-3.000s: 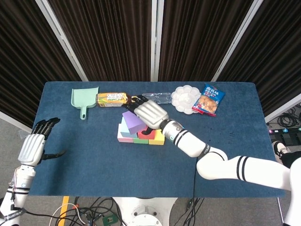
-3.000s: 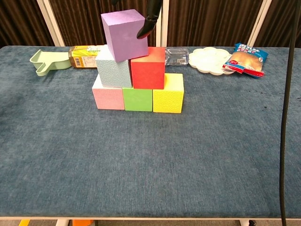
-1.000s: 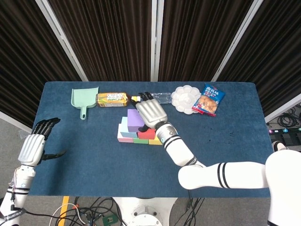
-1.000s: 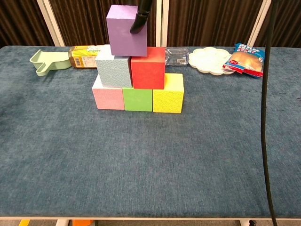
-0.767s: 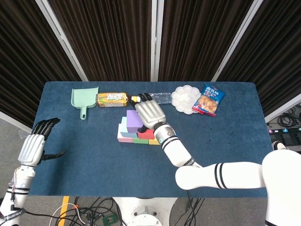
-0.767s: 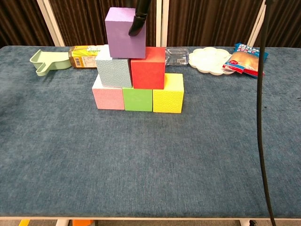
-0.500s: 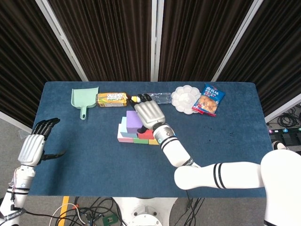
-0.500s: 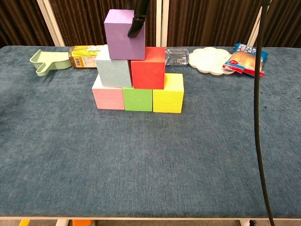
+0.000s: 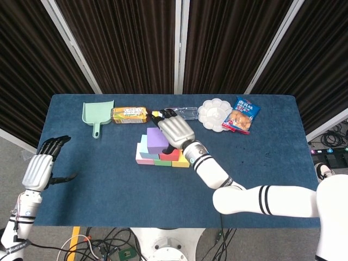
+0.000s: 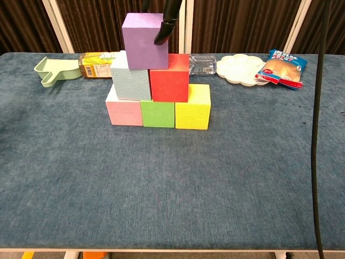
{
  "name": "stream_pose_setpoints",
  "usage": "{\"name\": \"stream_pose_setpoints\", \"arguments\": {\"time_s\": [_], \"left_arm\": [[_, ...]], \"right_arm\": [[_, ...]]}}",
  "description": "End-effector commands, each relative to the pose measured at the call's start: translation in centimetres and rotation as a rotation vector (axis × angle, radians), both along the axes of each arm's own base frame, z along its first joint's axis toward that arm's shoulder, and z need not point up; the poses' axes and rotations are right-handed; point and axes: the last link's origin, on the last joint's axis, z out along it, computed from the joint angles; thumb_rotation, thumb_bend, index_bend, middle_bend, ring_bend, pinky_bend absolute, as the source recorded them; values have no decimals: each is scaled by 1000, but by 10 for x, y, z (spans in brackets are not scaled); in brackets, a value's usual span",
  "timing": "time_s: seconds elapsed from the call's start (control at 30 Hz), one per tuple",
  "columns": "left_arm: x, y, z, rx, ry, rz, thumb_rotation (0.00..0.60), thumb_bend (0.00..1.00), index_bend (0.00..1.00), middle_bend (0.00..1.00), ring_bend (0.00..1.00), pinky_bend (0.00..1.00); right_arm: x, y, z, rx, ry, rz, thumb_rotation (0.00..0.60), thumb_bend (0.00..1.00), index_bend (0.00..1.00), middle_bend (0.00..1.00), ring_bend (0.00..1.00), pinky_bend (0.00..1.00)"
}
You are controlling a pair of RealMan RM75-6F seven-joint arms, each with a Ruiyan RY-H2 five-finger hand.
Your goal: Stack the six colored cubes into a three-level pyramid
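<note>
Showing the counter (image 10: 64,178) with a block pyramid near its middle: a bottom row of pink cube (image 10: 124,112), green cube (image 10: 157,114) and yellow cube (image 10: 193,107) set side by side and touching; a second level of pale blue cube (image 10: 130,79) and red cube (image 10: 169,78); and a purple cube (image 10: 144,41) on top, resting across the joint of the two beneath and turned slightly off square. The right robot hand (image 9: 174,130) lies over the top of the stack in the head view, fingers extended toward the far edge; in the chest view a dark fingertip (image 10: 163,36) touches the purple cube's upper right front corner, and whether the cube is grasped or merely touched cannot be told. The left robot hand (image 9: 42,166) hovers over the middle of the counter's left edge, released, fingers apart and holding nothing. Along the far edge, from left: a green dustpan (image 10: 53,73), its scoop holding nothing visible; a yellow-labelled packet (image 10: 97,63) lying on its side; a clear plastic item (image 10: 202,63); a white palette tray (image 10: 240,69) with shallow wells; a blue snack bag (image 10: 281,66), its edge overlapping the palette's rim
</note>
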Motion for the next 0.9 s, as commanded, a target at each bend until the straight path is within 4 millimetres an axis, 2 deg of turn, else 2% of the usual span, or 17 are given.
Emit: {"name": "stream_pose_setpoints", "arguments": {"time_s": [0.03,0.3,0.57,0.9], "left_arm": [[0,0,0,1,-1,3,600,92,125,87,87,81],[-1,0,0,1,-1,7,600,92,125,87,87,82],[0,0,0,3,-1,1,600,93,125,85,87,81],[-1,0,0,1,-2,2,600,92,125,80,87,81]], "right_arm": [[-2,-3,-2,6,-1,11,600,59,54,247,0,0],[-1,-4,-6,-15,-4,19,600,61,134,347,13,0],[1,-2,-1,-36,-25,-6,600,60,134,351,14,0],[3,1,-5,-40,-8,-34,600,59,134,352,14,0]]}}
